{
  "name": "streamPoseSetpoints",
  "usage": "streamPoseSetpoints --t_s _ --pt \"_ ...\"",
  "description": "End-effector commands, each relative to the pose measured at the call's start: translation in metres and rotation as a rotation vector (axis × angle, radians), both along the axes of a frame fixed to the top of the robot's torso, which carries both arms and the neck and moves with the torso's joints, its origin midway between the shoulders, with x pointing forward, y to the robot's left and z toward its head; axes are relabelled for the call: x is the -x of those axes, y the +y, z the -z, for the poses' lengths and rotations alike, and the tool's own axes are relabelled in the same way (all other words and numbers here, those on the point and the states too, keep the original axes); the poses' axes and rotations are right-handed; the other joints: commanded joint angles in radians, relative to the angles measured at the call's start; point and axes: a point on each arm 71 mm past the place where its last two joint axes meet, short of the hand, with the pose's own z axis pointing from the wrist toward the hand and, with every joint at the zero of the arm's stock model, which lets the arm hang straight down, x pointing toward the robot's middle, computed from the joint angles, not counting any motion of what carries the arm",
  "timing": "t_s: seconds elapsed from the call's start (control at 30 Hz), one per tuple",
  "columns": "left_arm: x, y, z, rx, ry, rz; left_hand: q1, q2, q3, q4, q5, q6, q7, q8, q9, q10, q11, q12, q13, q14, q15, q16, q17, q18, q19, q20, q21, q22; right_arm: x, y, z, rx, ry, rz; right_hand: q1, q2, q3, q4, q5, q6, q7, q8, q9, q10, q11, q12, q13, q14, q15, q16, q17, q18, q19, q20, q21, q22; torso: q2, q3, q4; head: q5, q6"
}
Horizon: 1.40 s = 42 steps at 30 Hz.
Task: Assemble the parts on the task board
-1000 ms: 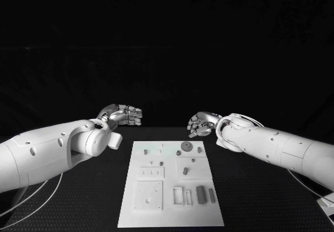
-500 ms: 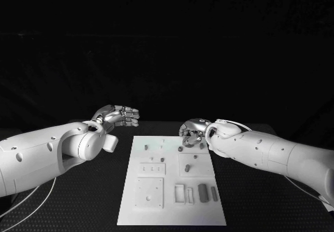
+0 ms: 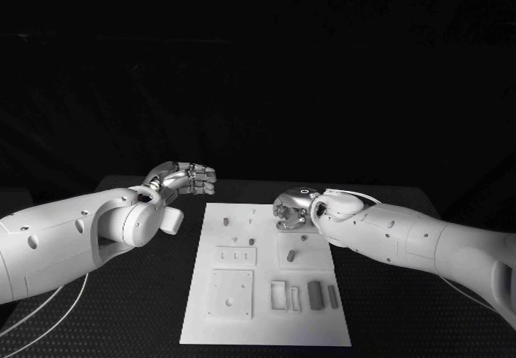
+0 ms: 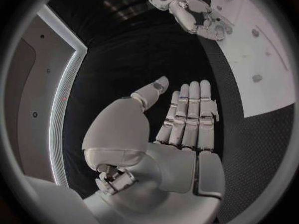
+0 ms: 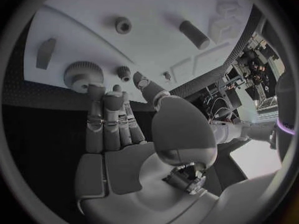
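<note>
Both hands empty, fingers apart — right hand reaching over the task board toward the gear part at its far end; next, a careful pinch.

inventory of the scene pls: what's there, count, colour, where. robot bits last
Table: one, black, under everything.
Task board: one, white, mid-table between the arms, long side running away from the robot.
Parts: several, grey, spread over the board; exact count not clear. The right wrist view shows a large gear, a small gear, a cylinder standing upright and a round knob.
Left hand: one, silver, above the table off the board's far left corner, fingers apart, holding nothing.
Right hand: one, silver, over the board's far right part, fingertips at the large gear; grip not clear.
</note>
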Motion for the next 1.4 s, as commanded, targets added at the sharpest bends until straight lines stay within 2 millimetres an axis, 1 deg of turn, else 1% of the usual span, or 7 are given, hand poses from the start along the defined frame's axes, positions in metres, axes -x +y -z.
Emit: streamPoseSetpoints --t_s 0.03,0.2,0.37,0.7,0.97,1.23,1.4 --pt "0.0 -0.002 -0.002 0.006 -0.013 0.01 -0.006 -0.002 0.001 0.006 -0.004 -0.004 0.001 -0.007 -0.001 -0.005 0.002 -0.004 -0.001 -0.004 0.002 -0.006 0.002 0.002 -0.006 0.003 -0.006 0.001 0.001 0.0 0.001 0.038 -0.02 -0.004 -0.003 -0.007 0.002 -0.001 -0.003 0.0 0.004 -0.006 -0.001 0.004 0.005 -0.005 -0.002 -0.003 0.002 0.006 0.001 0.069 -0.006 -0.006 0.006 0.025 0.009 -0.004 0.0013 0.001 -0.001" --pt "0.0 -0.001 -0.002 0.007 -0.012 0.011 -0.006 -0.003 0.0 0.007 -0.004 -0.004 0.001 -0.008 -0.001 -0.006 0.002 -0.006 -0.001 -0.005 0.003 -0.007 0.003 0.002 -0.006 0.003 -0.006 0.002 0.0 -0.003 0.001 0.051 -0.025 -0.001 -0.004 -0.008 0.003 -0.001 -0.003 0.001 0.004 -0.005 -0.002 0.005 0.005 -0.006 -0.003 -0.002 0.002 0.008 0.002 0.069 -0.007 -0.007 0.009 0.025 0.012 -0.0059 0.0024 0.0 0.0" --pt "0.0 -0.001 -0.002 0.007 -0.01 0.012 -0.008 -0.003 0.0 0.008 -0.004 -0.005 0.002 -0.008 -0.001 -0.006 0.002 -0.007 -0.001 -0.005 0.003 -0.008 0.004 0.002 -0.007 0.004 -0.007 0.002 0.001 0.0 0.002 0.06 -0.029 -0.008 -0.001 -0.004 0.008 -0.001 -0.003 0.005 0.002 -0.004 -0.003 0.009 0.005 -0.006 -0.005 -0.003 0.001 0.012 0.002 0.069 -0.008 -0.008 0.014 0.025 0.015 -0.0043 0.0016 0.002 0.0" --pt "0.001 -0.002 -0.002 0.008 -0.008 0.017 -0.008 -0.003 0.0 0.009 -0.004 -0.005 0.002 -0.009 -0.001 -0.006 0.003 -0.008 -0.001 -0.005 0.003 -0.01 0.005 0.003 -0.007 0.004 -0.007 0.003 0.002 0.001 0.006 0.081 -0.036 -0.008 0.004 0.002 0.018 -0.001 -0.003 0.022 -0.008 0.004 -0.003 0.022 0.003 -0.005 -0.008 -0.005 0.0 0.018 0.0 0.069 -0.013 -0.008 0.024 0.024 0.019 -0.005 0.0013 0.004 -0.002" --pt "0.001 -0.002 -0.002 0.008 -0.005 0.018 -0.011 -0.003 -0.001 0.011 -0.004 -0.006 0.003 -0.009 -0.001 -0.006 0.003 -0.009 -0.001 -0.005 0.004 -0.012 0.007 0.003 -0.007 0.005 -0.008 0.003 0.004 0.005 0.009 0.087 -0.033 -0.019 0.003 0.018 0.028 -0.001 -0.003 0.046 -0.014 0.015 -0.002 0.058 -0.008 0.006 -0.003 -0.004 -0.01 0.026 -0.002 0.069 -0.015 -0.01 0.037 0.024 0.022 -0.0057 0.0006 0.006 -0.005" --pt "0.001 -0.002 -0.002 0.009 -0.005 0.02 -0.011 -0.003 -0.001 0.012 -0.004 -0.006 0.004 -0.01 -0.001 -0.006 0.003 -0.01 -0.001 -0.005 0.004 -0.013 0.008 0.004 -0.007 0.005 -0.008 0.004 0.006 0.007 0.013 0.106 -0.032 -0.026 0.003 0.022 0.032 -0.001 -0.003 0.066 -0.018 0.023 -0.001 0.085 -0.018 0.014 0.002 -0.003 -0.02 0.034 -0.003 0.069 -0.016 -0.012 0.048 0.024 0.025 -0.0072 0.0012 0.006 -0.009" --pt "0.001 -0.002 -0.002 0.008 -0.005 0.018 -0.011 -0.003 -0.001 0.012 -0.004 -0.007 0.005 -0.01 -0.001 -0.007 0.003 -0.011 -0.001 -0.004 0.004 -0.013 0.009 0.004 -0.007 0.005 -0.008 0.004 0.007 0.008 0.014 0.115 -0.034 -0.029 0.009 0.034 0.04 -0.002 -0.003 0.085 -0.025 0.032 0.0 0.106 -0.026 0.02 0.008 0.0 -0.027 0.043 -0.002 0.069 -0.014 -0.015 0.057 0.024 0.028 -0.0084 0.0004 0.006 -0.012"
